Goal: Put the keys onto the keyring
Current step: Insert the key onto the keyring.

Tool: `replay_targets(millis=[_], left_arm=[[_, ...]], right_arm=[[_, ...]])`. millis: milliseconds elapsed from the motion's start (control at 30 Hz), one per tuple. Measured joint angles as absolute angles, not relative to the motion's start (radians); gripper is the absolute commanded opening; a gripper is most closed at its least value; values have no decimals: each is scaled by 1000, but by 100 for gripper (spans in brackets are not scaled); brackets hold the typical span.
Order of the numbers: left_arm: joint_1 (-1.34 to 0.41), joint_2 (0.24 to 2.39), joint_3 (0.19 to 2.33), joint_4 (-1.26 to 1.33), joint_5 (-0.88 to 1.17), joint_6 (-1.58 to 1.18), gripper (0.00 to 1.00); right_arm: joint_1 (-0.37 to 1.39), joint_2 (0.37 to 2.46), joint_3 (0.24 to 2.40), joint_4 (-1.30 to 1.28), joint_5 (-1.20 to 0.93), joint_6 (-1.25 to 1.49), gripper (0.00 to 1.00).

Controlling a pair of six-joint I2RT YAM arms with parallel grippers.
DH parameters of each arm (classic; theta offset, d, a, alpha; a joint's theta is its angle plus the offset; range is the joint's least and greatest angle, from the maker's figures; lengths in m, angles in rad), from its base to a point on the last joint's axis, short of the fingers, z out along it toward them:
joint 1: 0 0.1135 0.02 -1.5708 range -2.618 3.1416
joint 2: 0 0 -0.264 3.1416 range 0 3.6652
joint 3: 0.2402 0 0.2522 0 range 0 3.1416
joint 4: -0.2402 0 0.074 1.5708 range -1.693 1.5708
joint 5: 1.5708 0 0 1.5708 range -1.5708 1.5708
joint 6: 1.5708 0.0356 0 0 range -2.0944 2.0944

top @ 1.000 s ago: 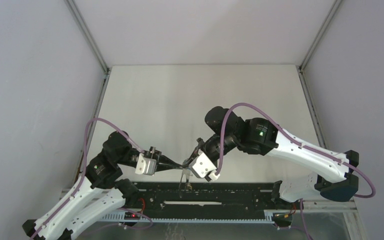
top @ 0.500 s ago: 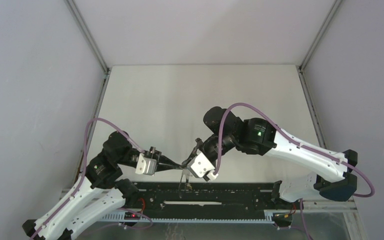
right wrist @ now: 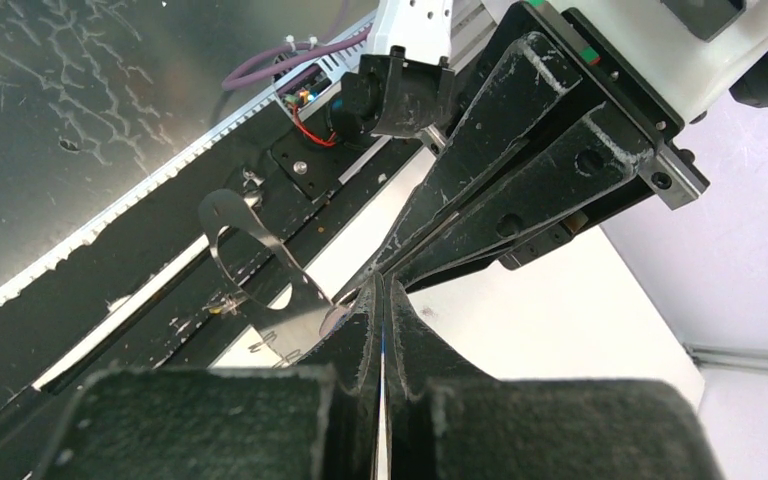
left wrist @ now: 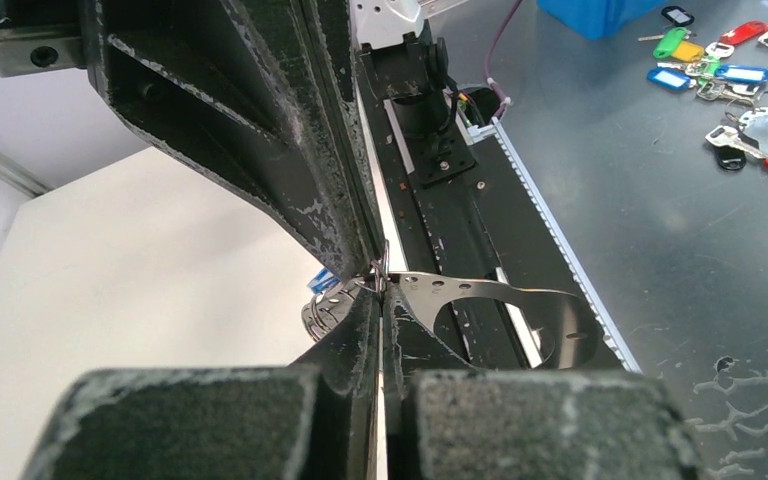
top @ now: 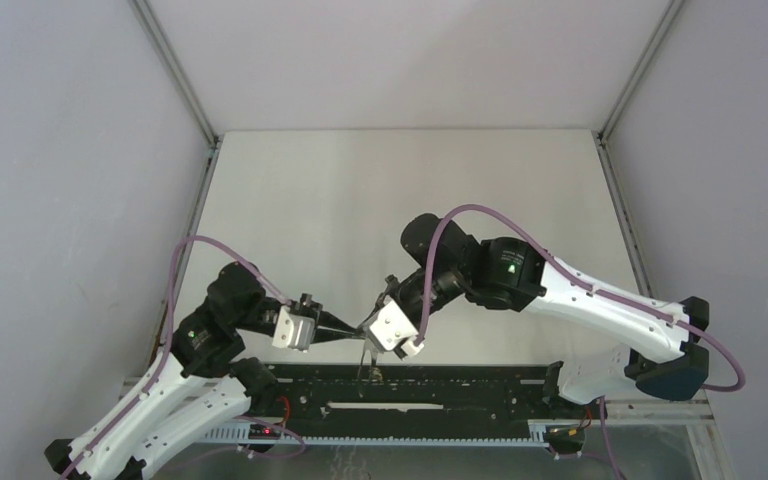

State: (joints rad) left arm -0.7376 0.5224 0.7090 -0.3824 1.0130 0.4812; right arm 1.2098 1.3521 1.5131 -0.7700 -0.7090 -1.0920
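Observation:
My left gripper and right gripper meet tip to tip above the table's near edge. In the left wrist view my left gripper is shut on the keyring's edge. The grey hoop reaches right of it and small metal loops lie to its left, with a bit of blue beside them. In the right wrist view my right gripper is shut on a thin blue-edged key; only that edge shows. The hoop hangs to its left. The yellow key is not clearly seen.
A black rail runs along the near edge under the grippers. In the left wrist view several spare coloured keys and a blue box lie on the grey floor beyond the rail. Grey walls enclose the table.
My right arm has shifted a little to the left, pressing its gripper closer onto the left gripper's tips. The left arm and hanging keyring stay almost still.

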Motion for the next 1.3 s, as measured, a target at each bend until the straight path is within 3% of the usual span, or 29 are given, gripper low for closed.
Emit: replay_targets(millis=[967, 1100, 1300], left_arm=[[-738, 509, 709, -413, 953, 490, 0], [-738, 509, 709, -402, 947, 469, 0], [-738, 496, 708, -318, 874, 329, 0]], right_arm=[[1219, 1382, 1519, -707, -607, -953, 0], [1218, 1382, 1519, -703, -613, -939, 27], [1195, 1372, 1523, -645, -593, -842, 38]])
